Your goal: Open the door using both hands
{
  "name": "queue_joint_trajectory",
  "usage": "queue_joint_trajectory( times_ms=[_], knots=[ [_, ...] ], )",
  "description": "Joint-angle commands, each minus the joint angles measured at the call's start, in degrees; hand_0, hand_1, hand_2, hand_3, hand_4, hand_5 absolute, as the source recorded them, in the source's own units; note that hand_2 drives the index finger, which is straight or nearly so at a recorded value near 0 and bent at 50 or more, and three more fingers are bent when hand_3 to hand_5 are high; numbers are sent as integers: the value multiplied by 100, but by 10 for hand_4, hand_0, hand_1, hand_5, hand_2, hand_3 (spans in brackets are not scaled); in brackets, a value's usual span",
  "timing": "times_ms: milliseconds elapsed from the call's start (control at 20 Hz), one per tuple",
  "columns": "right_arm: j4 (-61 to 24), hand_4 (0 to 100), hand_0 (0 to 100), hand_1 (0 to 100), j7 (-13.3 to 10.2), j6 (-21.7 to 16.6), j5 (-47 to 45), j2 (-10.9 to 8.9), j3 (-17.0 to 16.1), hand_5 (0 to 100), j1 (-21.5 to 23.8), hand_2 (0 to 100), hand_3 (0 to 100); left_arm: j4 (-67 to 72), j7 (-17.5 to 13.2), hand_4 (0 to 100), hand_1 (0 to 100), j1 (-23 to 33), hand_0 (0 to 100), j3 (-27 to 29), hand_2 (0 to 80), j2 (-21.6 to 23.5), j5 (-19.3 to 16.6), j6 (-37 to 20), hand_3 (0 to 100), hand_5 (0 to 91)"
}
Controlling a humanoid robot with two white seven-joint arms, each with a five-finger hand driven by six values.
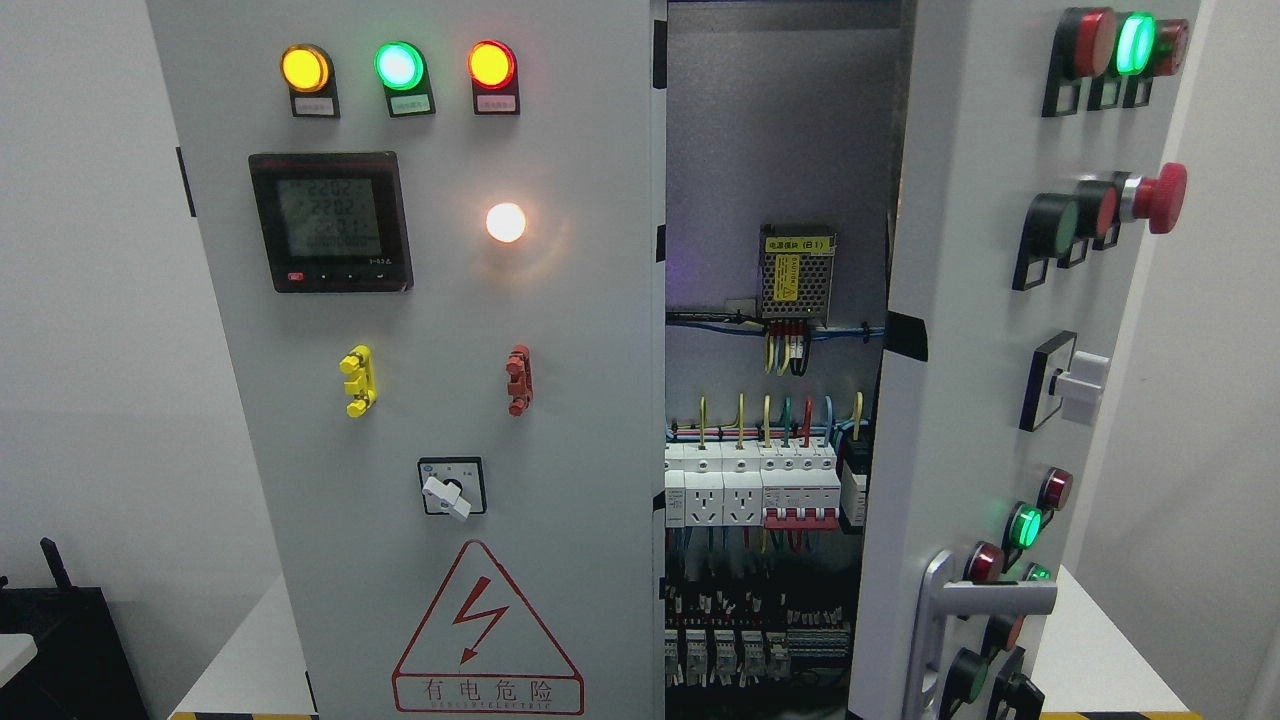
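A grey electrical cabinet fills the head view. Its left door is closed and carries three lit indicator lamps, a digital meter, a rotary switch and a red lightning warning triangle. The right door is swung out towards me, edge-on, with buttons, a red emergency stop and a silver lever handle low down. Between the doors the cabinet interior shows breakers, sockets and coloured wires. Neither of my hands appears.
The cabinet stands on a white table with yellow-black striped tape on its front edge. A black object stands at the lower left. White walls lie on both sides.
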Motion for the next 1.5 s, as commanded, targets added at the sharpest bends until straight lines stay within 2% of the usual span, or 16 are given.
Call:
queue_joint_trajectory(
  times_ms=[0, 300, 401, 551, 651, 701, 751, 851, 1002, 1102, 1302, 1452],
  knots=[
    [0, 0, 108, 0, -1, -4, 0, 0, 0, 0, 0, 0, 0, -132, 3, 31, 0, -9, 0, -78, 0, 1, 0, 1, 0, 0],
    [0, 0, 108, 0, -1, -4, 0, 0, 0, 0, 0, 0, 0, -140, 3, 31, 0, -9, 0, -96, 0, 9, -8, 1, 0, 0],
    [0, 0, 108, 0, -1, -4, 0, 0, 0, 0, 0, 0, 0, -394, 90, 32, 0, 139, 0, -175, 0, 27, -26, 1, 0, 0],
    [0, 0, 108, 0, -1, -4, 0, 0, 0, 0, 0, 0, 0, -2514, 152, 31, 0, 1252, 0, -201, 0, 140, 9, 168, 0, 0],
    [0, 0, 108, 0, -1, -4, 0, 0, 0, 0, 0, 0, 0, -4718, 82, 31, 0, 2254, 0, -227, 0, 465, 79, 876, 0, 0],
    [0, 0, 108, 0, -1, -4, 0, 0, 0, 0, 0, 0, 0, -5755, 21, 31, 0, 2633, 0, -245, 0, 649, 262, 1281, 0, 0],
    [0, 0, 108, 0, -1, -4, 0, 0, 0, 0, 0, 0, 0, -6653, -6, 31, 0, 2950, 0, -341, 0, 834, 621, 1554, 0, 0],
    [0, 0, 108, 0, -1, -4, 0, 0, 0, 0, 0, 0, 0, -8053, -6, 31, 0, 3426, 0, -465, 0, 1325, 1272, 1741, 0, 0],
    [0, 0, 108, 0, -1, -4, 0, 0, 0, 0, 0, 0, 0, -9374, -6, 31, 0, 3612, 0, -325, 0, 2458, 2211, 1663, 0, 0],
    [0, 0, 108, 0, -1, -4, 0, 0, 0, 0, 0, 0, 0, -9929, -15, 31, 0, 3639, 0, 121, 0, 3301, 3055, 1593, 0, 0],
    [0, 0, 109, 0, -1, -4, 0, 0, 0, 0, 0, 0, 0, -10397, -181, 31, 0, 3577, 0, 1158, 0, 5374, 5207, 1137, 0, 0],
    [0, 0, 109, 0, -1, -4, 0, 0, 0, 0, 0, 0, 0, -10424, -445, 30, 0, 3577, 0, 1985, 0, 6484, 6176, 495, 0, 0]
  ],
)
